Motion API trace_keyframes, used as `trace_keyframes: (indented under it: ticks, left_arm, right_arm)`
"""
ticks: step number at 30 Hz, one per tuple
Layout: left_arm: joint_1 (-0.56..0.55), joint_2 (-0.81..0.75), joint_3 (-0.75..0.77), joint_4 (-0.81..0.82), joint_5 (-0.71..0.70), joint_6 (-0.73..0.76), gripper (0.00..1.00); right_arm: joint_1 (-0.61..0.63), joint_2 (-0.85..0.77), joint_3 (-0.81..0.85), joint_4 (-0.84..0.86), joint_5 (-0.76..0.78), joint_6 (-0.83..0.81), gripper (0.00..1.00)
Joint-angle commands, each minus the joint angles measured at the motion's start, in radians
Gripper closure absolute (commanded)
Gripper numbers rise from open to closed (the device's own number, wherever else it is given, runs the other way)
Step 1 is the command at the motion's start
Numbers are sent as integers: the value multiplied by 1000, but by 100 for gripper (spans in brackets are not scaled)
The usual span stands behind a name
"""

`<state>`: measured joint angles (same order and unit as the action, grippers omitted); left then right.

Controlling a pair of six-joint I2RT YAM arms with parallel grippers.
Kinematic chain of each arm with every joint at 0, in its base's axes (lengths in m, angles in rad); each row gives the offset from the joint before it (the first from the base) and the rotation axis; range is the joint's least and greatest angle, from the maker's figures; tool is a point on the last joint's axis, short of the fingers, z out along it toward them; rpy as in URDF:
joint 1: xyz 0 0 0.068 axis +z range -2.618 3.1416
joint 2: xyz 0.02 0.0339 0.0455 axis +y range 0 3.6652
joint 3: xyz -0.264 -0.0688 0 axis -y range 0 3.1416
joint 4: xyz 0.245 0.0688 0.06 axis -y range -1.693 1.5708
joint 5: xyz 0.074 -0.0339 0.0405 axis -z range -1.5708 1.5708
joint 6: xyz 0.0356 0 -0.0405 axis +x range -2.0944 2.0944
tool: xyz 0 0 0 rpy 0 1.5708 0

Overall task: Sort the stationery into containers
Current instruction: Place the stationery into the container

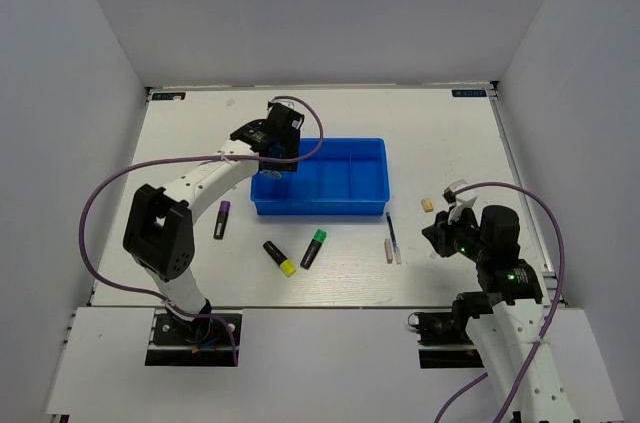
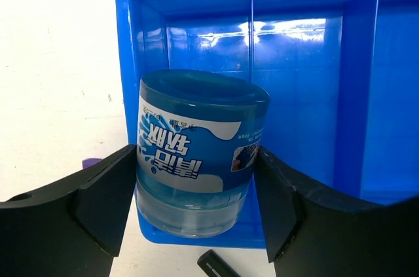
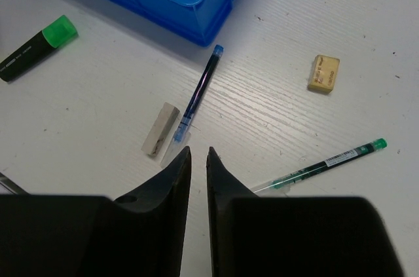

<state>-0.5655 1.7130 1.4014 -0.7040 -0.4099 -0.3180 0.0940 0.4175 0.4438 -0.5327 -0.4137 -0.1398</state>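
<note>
The white counter [image 1: 440, 133] carried everything. The left arm [image 1: 200, 183] reached out over it to the left end of the bright blue tray [image 1: 330, 206]. The right arm [image 1: 500, 273] hung low over the counter's right side, well apart from the tray.

The tray lay near the middle of the counter, its dividers splitting it into compartments. The left jaws were clamped on the small blue-white bottle [image 2: 196, 152], with a black finger [image 2: 105, 205] pressed to each side of its label. The bottle sat tilted over the tray's leftmost compartment, and whether it touched the tray could not be told.

Three black highlighters lay on the counter in front of the tray. The purple-capped one [image 1: 222, 220] was off the front left corner, the yellow-capped one [image 1: 279, 257] lay nearer the arms, and the green-capped one [image 1: 314, 249] was just beside the yellow.

The right jaws stood parted by a narrow slit and gripped nothing. The tips pointed at the counter near the thin dark pen [image 3: 198, 93]. That pen lay with one blue end close to the tray's front right corner. A clear pen with a green cap [image 3: 321, 164] lay slanted beside the right finger.

The short white stick [image 3: 161, 129] lay just beside the dark pen's near end. The beige eraser [image 3: 324, 73] lay alone, further right.
</note>
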Motion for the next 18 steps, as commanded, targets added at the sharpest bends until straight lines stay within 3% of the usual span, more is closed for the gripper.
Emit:
trace_keyframes:
  ticks: [1, 9, 15, 18]
  left_arm:
    - [-5, -35, 41, 9, -23, 0, 22]
    - [-2, -15, 42, 0, -17, -18, 14]
    - [-4, -12, 50, -14, -27, -26, 14]
    - [-4, -74, 53, -17, -33, -21, 28]
  right_arm:
    - [3, -2, 32, 8, 4, -6, 81]
    - [6, 3, 33, 7, 6, -7, 78]
    - [1, -2, 32, 4, 7, -6, 78]
    - [6, -3, 33, 2, 12, -6, 77]
